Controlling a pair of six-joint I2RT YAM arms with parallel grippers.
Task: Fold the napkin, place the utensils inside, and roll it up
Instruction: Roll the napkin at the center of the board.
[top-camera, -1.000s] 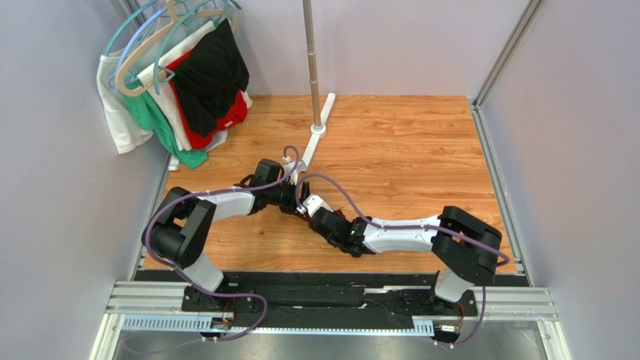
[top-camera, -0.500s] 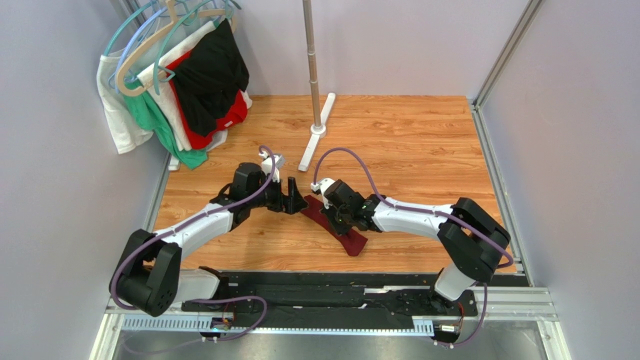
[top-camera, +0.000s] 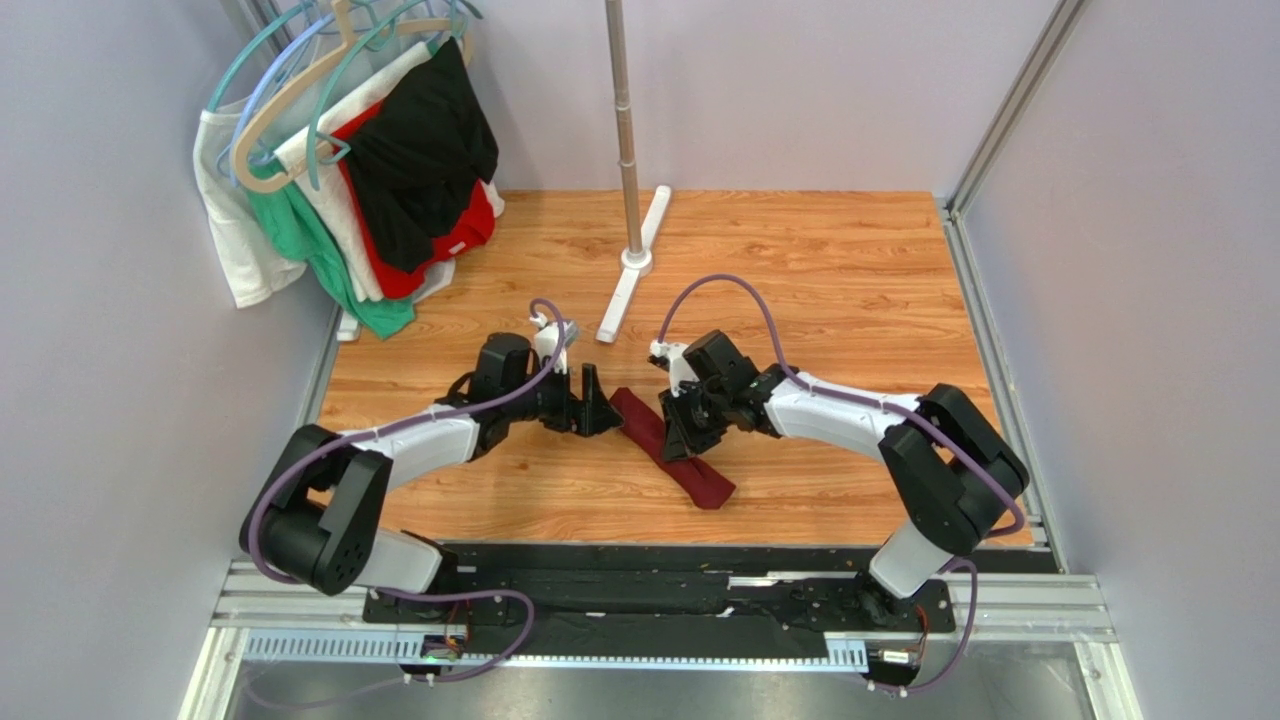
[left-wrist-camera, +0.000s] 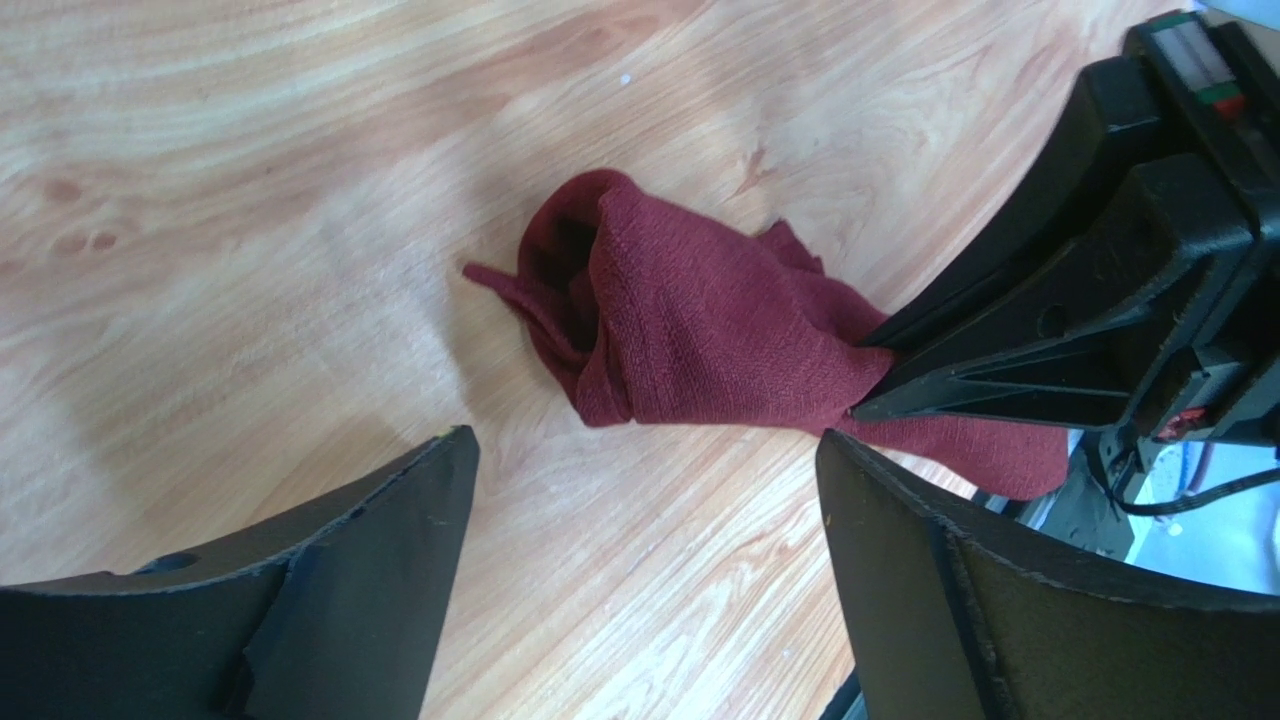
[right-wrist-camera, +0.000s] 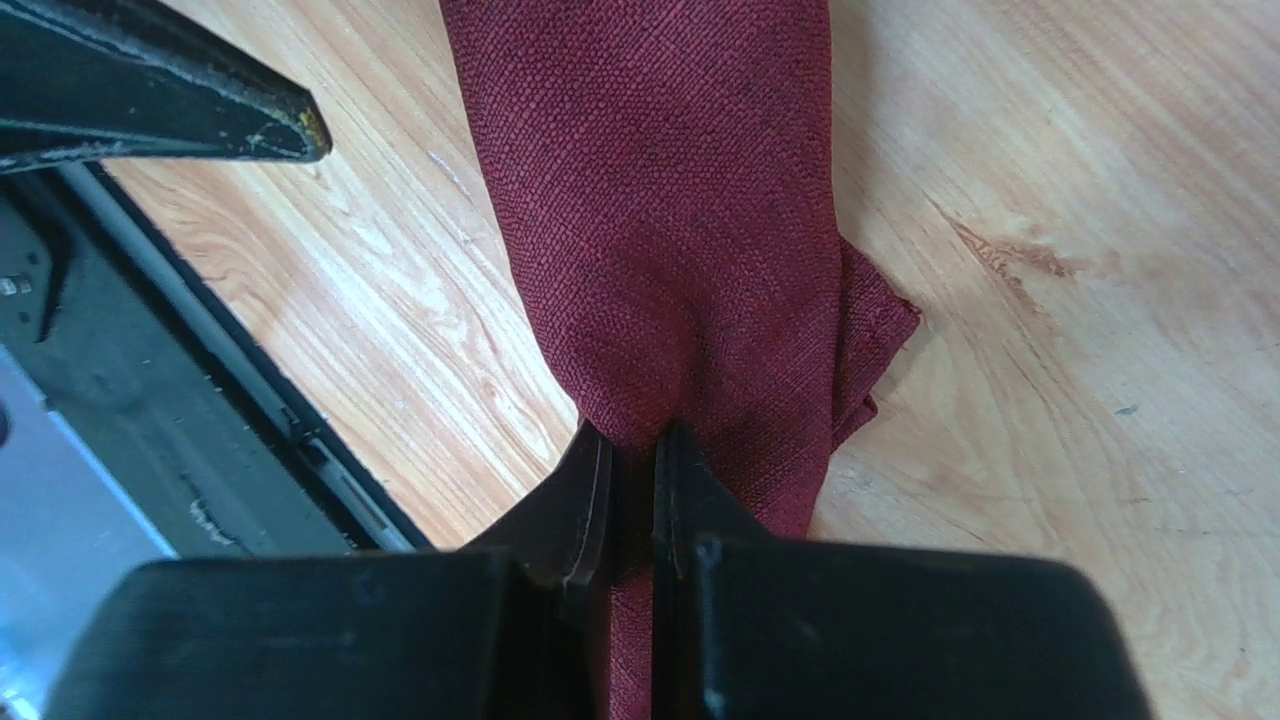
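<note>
My right gripper is pinching the soft dark red napkin, shut tight on it. My left gripper is hanging wide open beside its end. I am seeing a long, wrinkly roll lying mid-frame on the smooth wooden table.

White and black arms, purple cables

Napkin: maroon, rolled into narrow strip, lying diagonal on wood table.
Left gripper: jaws apart, just beside strip's far end.
Right gripper: down on strip's middle.
Garments on hangers: far-left corner.
Metal pole: far centre.
</note>
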